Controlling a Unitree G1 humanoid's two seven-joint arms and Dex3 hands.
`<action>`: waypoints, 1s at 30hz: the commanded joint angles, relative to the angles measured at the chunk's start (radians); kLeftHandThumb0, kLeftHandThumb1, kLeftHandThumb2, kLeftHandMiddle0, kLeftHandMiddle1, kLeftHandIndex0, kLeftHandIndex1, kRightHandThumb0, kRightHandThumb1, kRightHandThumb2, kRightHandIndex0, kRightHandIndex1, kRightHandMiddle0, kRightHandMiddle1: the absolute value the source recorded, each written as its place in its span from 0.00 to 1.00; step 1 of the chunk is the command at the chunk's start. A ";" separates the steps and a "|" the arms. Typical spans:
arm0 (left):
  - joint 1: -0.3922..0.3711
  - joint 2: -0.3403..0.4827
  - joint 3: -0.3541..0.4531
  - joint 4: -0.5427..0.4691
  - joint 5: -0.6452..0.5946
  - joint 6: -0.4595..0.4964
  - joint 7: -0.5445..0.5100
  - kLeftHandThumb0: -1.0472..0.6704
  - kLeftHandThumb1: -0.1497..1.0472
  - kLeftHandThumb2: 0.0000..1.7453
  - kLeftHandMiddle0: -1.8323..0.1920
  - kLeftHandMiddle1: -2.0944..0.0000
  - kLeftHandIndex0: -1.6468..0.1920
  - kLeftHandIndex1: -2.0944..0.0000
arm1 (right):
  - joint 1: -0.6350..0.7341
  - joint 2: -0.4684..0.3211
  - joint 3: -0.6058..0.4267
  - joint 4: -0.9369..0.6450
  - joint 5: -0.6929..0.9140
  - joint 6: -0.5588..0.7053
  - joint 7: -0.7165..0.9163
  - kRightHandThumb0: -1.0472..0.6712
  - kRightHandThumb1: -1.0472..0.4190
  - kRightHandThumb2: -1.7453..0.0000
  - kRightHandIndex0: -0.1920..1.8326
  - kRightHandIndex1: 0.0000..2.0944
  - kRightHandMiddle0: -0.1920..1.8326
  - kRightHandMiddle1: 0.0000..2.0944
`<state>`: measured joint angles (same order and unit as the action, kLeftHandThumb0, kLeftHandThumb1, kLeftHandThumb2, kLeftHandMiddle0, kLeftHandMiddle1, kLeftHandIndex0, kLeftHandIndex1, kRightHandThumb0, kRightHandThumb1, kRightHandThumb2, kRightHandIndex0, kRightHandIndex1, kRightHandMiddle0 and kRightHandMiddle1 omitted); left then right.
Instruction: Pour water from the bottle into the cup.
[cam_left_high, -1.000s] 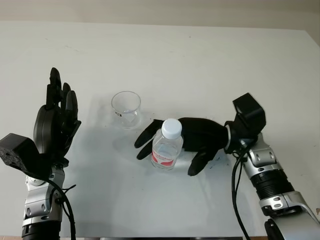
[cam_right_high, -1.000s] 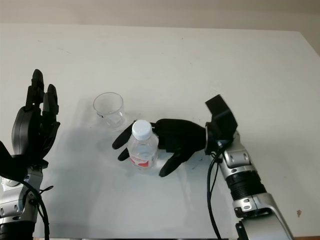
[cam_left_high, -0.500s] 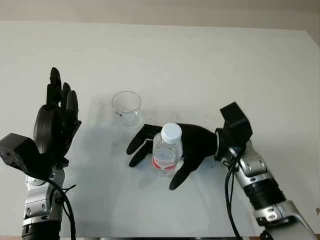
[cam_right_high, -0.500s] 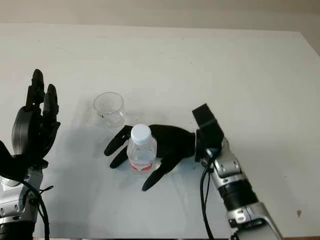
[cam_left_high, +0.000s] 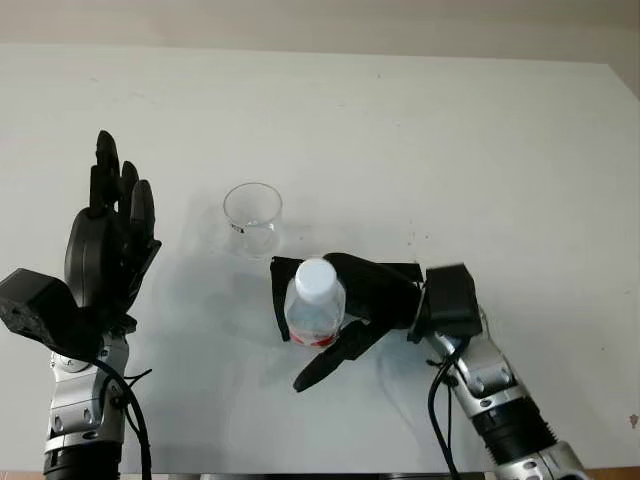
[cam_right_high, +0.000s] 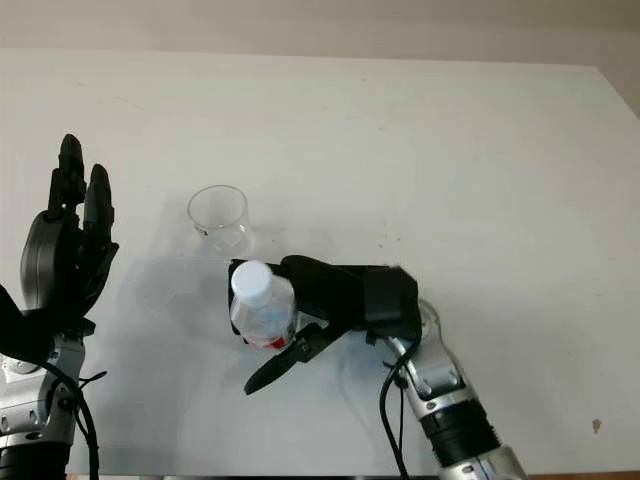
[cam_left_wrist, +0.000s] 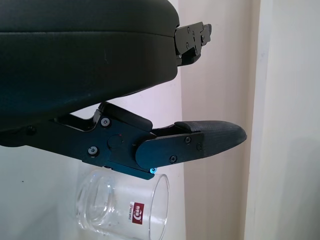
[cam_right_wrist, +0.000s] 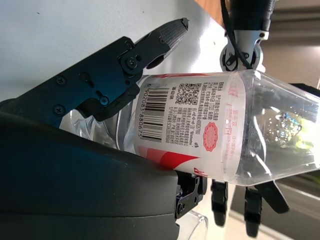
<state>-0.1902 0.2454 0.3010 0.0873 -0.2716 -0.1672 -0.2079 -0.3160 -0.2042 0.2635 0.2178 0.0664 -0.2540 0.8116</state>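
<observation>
A clear water bottle (cam_left_high: 314, 308) with a white cap and a red label stands in the middle of the table, and my right hand (cam_left_high: 345, 335) is shut on it: fingers wrap its left side while the thumb sticks out in front. In the right wrist view the bottle (cam_right_wrist: 200, 135) lies against the palm with a finger beside its barcode. An empty clear cup (cam_left_high: 252, 218) stands upright just behind and to the left of the bottle, apart from it. My left hand (cam_left_high: 105, 250) is open and held up at the left, palm toward the cup (cam_left_wrist: 120, 205).
The white table (cam_left_high: 450, 150) stretches back to a pale wall, with bare surface on the right and behind the cup. Its near edge runs just below both forearms.
My right arm swung left and nearer, and its fingers closed around the bottle, which shifted slightly left and toward me. The left hand and the cup stayed put.
</observation>
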 joint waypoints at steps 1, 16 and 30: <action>0.007 -0.001 0.005 -0.002 -0.001 -0.012 -0.001 0.19 1.00 0.31 1.00 1.00 1.00 1.00 | 0.035 0.007 0.010 0.019 -0.007 -0.021 -0.015 0.38 0.05 0.96 0.96 1.00 0.89 1.00; -0.001 0.002 0.005 0.011 -0.001 -0.013 -0.001 0.18 1.00 0.31 1.00 1.00 1.00 1.00 | 0.016 0.020 -0.062 -0.014 -0.039 0.000 -0.240 0.42 0.00 0.72 1.00 1.00 1.00 1.00; -0.008 0.000 0.000 0.019 -0.003 -0.012 -0.006 0.19 1.00 0.31 1.00 1.00 1.00 1.00 | -0.471 -0.086 -0.232 0.404 -0.177 -0.132 -0.545 0.52 0.02 0.80 0.90 1.00 0.91 1.00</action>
<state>-0.1947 0.2453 0.2995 0.1089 -0.2731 -0.1723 -0.2126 -0.7350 -0.2797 0.0308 0.5821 -0.0915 -0.3554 0.2888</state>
